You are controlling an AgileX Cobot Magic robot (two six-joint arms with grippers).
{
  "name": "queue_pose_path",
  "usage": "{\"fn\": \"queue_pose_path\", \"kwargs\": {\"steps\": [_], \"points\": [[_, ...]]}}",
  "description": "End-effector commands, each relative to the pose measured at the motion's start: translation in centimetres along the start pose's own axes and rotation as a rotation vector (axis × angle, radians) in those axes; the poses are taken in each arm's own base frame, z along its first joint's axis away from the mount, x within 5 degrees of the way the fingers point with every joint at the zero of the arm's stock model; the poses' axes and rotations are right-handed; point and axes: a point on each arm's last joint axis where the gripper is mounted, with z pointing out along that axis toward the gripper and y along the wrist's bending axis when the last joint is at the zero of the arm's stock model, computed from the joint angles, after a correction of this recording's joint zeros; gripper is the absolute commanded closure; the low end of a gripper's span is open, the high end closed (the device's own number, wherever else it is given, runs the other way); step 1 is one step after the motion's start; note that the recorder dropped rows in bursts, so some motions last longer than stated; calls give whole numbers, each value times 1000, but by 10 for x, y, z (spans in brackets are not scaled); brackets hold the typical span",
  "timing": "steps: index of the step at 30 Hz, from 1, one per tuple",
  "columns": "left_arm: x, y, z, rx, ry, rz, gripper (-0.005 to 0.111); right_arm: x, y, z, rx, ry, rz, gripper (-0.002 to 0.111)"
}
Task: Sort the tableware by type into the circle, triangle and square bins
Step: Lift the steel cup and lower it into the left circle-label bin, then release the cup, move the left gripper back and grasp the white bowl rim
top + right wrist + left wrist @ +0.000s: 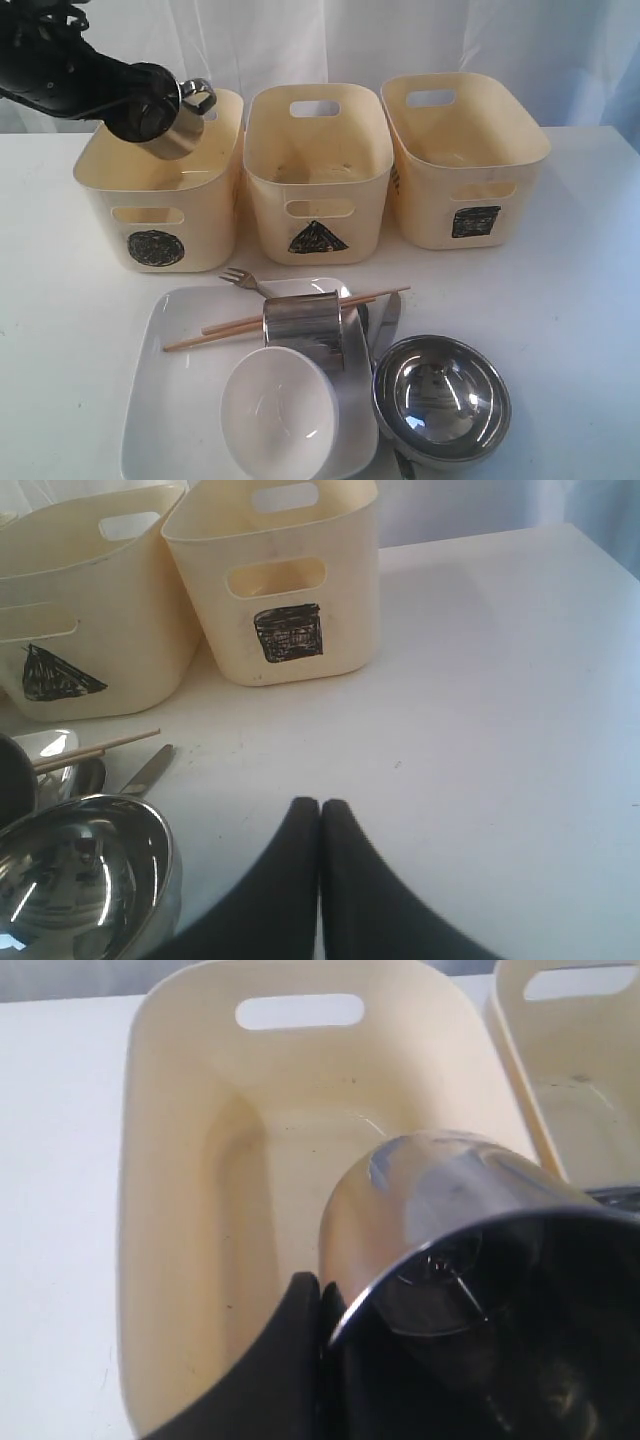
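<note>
— Where has the mug (183, 128) got to?

— It's up in the air over the circle bin (108, 195), near the table's (580, 300) back left corner. The left gripper (160, 115) is pinching its wall and holding it tilted. It's shiny steel with a small loop handle.

— How many of everything?

— There are three cream tubs in a row along the back edge: that one, the triangle bin (270, 195) and the square bin (430, 215). There are two mugs, and the second mug (303, 330) sits on the square white plate (175, 340) by the front edge. There are two bowls. The white bowl (278, 410) is on the plate and the steel bowl (442, 400) is just beside the plate's right side. Then there's one fork (240, 281), one knife (387, 325) and a pair of chopsticks (240, 325) lying across the plate.

— Do the wrist cameras add anything?

— The left one looks into the mug's open mouth, with a black finger (295, 1350) outside its wall and the tub floor below. The right one shows the right gripper (320, 820), pressed together over bare table. The room view doesn't catch it.
</note>
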Motion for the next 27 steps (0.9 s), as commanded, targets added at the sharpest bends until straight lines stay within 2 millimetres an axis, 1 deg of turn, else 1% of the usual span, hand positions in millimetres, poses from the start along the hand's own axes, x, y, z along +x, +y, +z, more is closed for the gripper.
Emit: {"fn": "queue_pose_path", "kwargs": {"steps": [1,9,12,14,15,17,22,24,27], "points": [[-1,7,15,-14,-8,-33,107,0,0,0,1,-16,-8,108],[13,9,53,-25,64,-30,107,0,0,0,1,-16,-8,108],[16,10,61,-28,86,-26,107,0,0,0,1,-16,-8,108],[17,10,63,-28,89,-10,106,0,0,0,1,-16,-8,108],[17,10,64,-28,94,10,104,0,0,0,1,-16,-8,108],[17,10,64,-26,96,43,96,0,0,0,1,-16,-8,108],[17,10,63,-24,97,63,64,0,0,0,1,-16,-8,108],[17,10,63,-24,99,51,57,0,0,0,1,-16,-8,108],[17,10,61,-24,95,51,56,0,0,0,1,-16,-8,108]]}}
